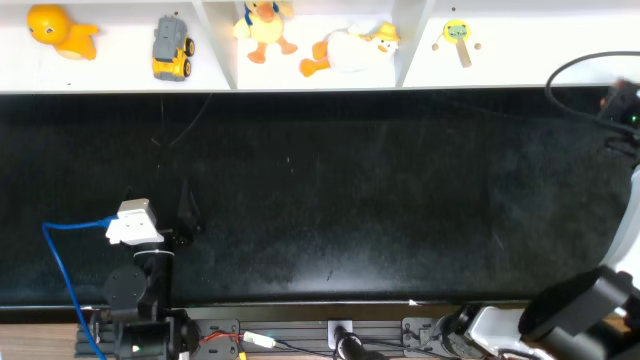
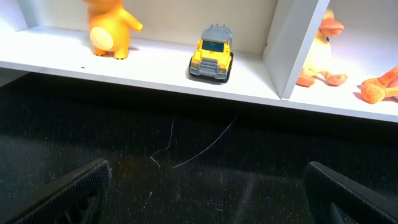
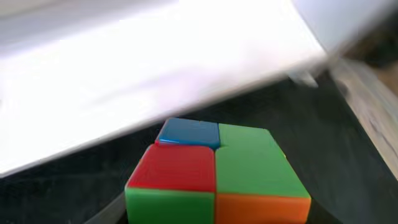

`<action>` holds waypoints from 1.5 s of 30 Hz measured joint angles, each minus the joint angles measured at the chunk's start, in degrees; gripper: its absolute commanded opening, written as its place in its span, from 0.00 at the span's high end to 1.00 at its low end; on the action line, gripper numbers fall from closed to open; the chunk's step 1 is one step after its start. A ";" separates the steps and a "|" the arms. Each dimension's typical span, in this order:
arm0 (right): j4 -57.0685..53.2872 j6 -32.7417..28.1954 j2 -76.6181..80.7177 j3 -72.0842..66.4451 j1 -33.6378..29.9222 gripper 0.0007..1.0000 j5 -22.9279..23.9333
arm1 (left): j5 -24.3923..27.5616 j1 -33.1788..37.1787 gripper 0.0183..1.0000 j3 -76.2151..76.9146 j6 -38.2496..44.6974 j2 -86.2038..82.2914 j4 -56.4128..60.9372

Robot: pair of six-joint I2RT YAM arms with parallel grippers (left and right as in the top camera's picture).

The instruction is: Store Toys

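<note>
A cube (image 3: 214, 174) with red, blue, green and orange faces sits at my right gripper (image 3: 214, 214), which is shut on it close to the white shelf (image 3: 155, 74). In the top view the right gripper (image 1: 622, 105) is at the far right, near the shelf's right end. My left gripper (image 2: 205, 205) hangs open and empty over the black mat, facing the shelf; its place in the top view (image 1: 186, 215) is at the lower left. On the shelf (image 1: 320, 80) stand an orange dinosaur-like figure, a yellow truck (image 1: 172, 48), a plush duck (image 1: 264, 25), a lying white plush duck (image 1: 350, 48) and a small wooden toy (image 1: 457, 38).
White dividers (image 2: 295, 43) split the shelf into compartments. The black mat (image 1: 350, 190) covers the table between the arms and the shelf. A blue cable (image 1: 65, 260) loops by the left arm, and a black cable (image 1: 575, 75) arcs near the right gripper.
</note>
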 measured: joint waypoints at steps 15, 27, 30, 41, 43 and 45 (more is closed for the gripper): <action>28.68 -7.93 17.14 -0.02 0.35 0.96 -16.92 | 0.00 0.00 0.00 0.00 0.00 0.00 0.00; 42.25 -8.90 21.73 -0.02 8.90 0.96 -16.85 | 0.00 0.00 0.00 0.00 0.02 0.00 0.00; 43.74 -8.92 23.41 -0.02 9.88 0.96 -16.48 | 0.00 0.00 0.00 0.00 0.00 0.00 0.02; 43.47 -8.85 25.77 0.00 9.44 0.95 -13.88 | 0.00 0.00 0.00 0.00 0.00 0.00 0.02; 43.19 -8.87 25.77 0.00 9.44 0.96 -13.86 | 0.00 0.00 0.00 0.00 0.00 0.02 0.00; 42.47 -8.85 25.77 0.26 9.42 0.95 -13.84 | 0.00 0.00 0.00 0.00 0.00 0.00 0.00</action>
